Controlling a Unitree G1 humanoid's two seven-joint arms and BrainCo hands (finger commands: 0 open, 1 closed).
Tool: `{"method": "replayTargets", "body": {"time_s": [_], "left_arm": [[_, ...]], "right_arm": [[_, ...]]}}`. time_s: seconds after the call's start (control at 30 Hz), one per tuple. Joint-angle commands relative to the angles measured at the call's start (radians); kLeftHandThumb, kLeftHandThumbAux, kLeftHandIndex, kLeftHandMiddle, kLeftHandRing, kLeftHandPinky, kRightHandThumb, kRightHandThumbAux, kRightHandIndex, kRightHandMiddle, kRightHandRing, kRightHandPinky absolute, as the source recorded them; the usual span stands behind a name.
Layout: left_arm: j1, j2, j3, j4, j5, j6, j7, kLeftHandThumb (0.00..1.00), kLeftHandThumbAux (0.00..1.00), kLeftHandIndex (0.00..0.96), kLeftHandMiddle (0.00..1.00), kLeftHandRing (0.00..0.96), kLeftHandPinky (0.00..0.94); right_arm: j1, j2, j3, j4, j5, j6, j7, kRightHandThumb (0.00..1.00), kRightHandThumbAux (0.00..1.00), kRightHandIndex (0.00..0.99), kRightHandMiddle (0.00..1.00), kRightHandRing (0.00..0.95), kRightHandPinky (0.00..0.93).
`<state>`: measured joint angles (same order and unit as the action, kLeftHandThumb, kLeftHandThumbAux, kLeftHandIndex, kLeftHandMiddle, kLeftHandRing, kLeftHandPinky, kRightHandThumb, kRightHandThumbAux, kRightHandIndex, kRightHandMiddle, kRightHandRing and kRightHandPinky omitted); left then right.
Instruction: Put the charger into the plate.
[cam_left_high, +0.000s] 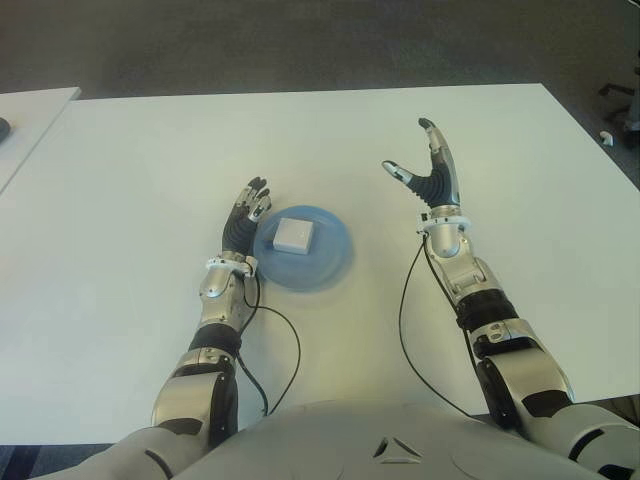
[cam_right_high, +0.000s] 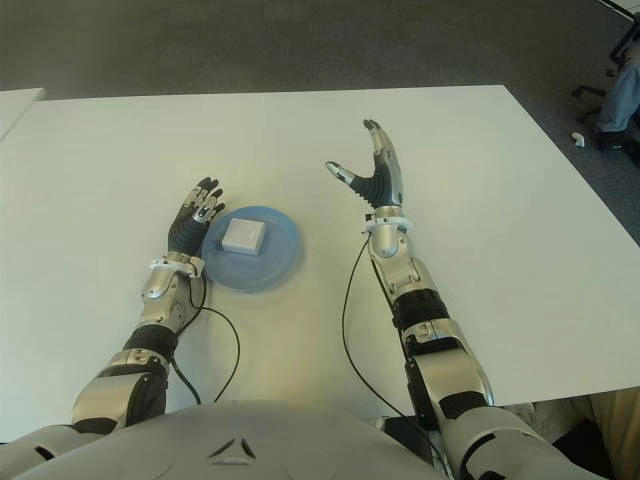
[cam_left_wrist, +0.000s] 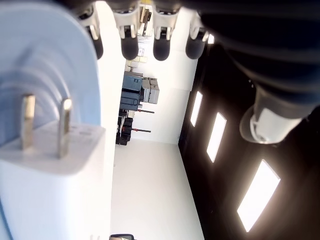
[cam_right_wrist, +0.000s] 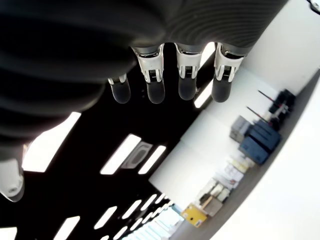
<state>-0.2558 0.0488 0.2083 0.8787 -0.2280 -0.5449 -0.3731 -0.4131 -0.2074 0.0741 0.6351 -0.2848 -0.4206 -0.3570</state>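
Observation:
The white square charger (cam_left_high: 295, 235) lies inside the blue plate (cam_left_high: 330, 262) near the middle of the white table (cam_left_high: 130, 180). In the left wrist view the charger (cam_left_wrist: 50, 180) shows its two metal prongs against the plate's rim (cam_left_wrist: 45, 55). My left hand (cam_left_high: 246, 212) is just left of the plate, fingers extended and holding nothing. My right hand (cam_left_high: 425, 172) is raised to the right of the plate, fingers spread and empty; the right wrist view shows its fingertips (cam_right_wrist: 156, 90) straight, with nothing in them.
A second white table's corner (cam_left_high: 30, 110) stands at the far left. Black cables (cam_left_high: 285, 345) run from both wrists back toward my body. A chair base and a person's leg (cam_right_high: 622, 90) show at the far right, off the table.

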Motion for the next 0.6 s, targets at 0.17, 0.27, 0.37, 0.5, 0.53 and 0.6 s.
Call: {"method": "replayTargets", "body": {"time_s": [0.17,0.27,0.37,0.5,0.53,0.6], "left_arm": [[0.042,-0.003,0.005,0.041,-0.007,0.035,-0.020,0.061,0.538,0.000,0.030,0.000,0.000],[0.045,-0.002,0.005,0.038,-0.007,0.029,-0.022,0.058,0.538,0.000,0.027,0.000,0.000],[0.049,0.000,0.006,0.032,-0.008,0.025,-0.023,0.053,0.540,0.000,0.024,0.000,0.000],[0.053,0.004,0.006,0.024,-0.005,0.022,-0.021,0.048,0.542,0.000,0.026,0.000,0.000],[0.054,0.005,0.006,0.022,-0.005,0.023,-0.021,0.048,0.542,0.000,0.027,0.000,0.000],[0.057,0.008,0.005,0.019,-0.001,0.022,-0.019,0.047,0.541,0.000,0.029,0.001,0.000]], "right_arm": [[-0.003,0.052,-0.097,0.123,0.195,-0.060,0.152,0.235,0.647,0.013,0.031,0.016,0.033],[0.001,0.062,-0.120,0.172,0.232,-0.074,0.194,0.224,0.677,0.026,0.051,0.029,0.034],[0.007,0.069,-0.138,0.217,0.256,-0.094,0.230,0.205,0.699,0.038,0.067,0.041,0.037],[0.012,0.072,-0.160,0.269,0.277,-0.112,0.266,0.174,0.718,0.050,0.082,0.054,0.047],[0.012,0.073,-0.163,0.277,0.279,-0.115,0.270,0.168,0.721,0.053,0.085,0.057,0.051],[0.014,0.076,-0.174,0.293,0.287,-0.122,0.279,0.158,0.726,0.056,0.089,0.061,0.059]]}}
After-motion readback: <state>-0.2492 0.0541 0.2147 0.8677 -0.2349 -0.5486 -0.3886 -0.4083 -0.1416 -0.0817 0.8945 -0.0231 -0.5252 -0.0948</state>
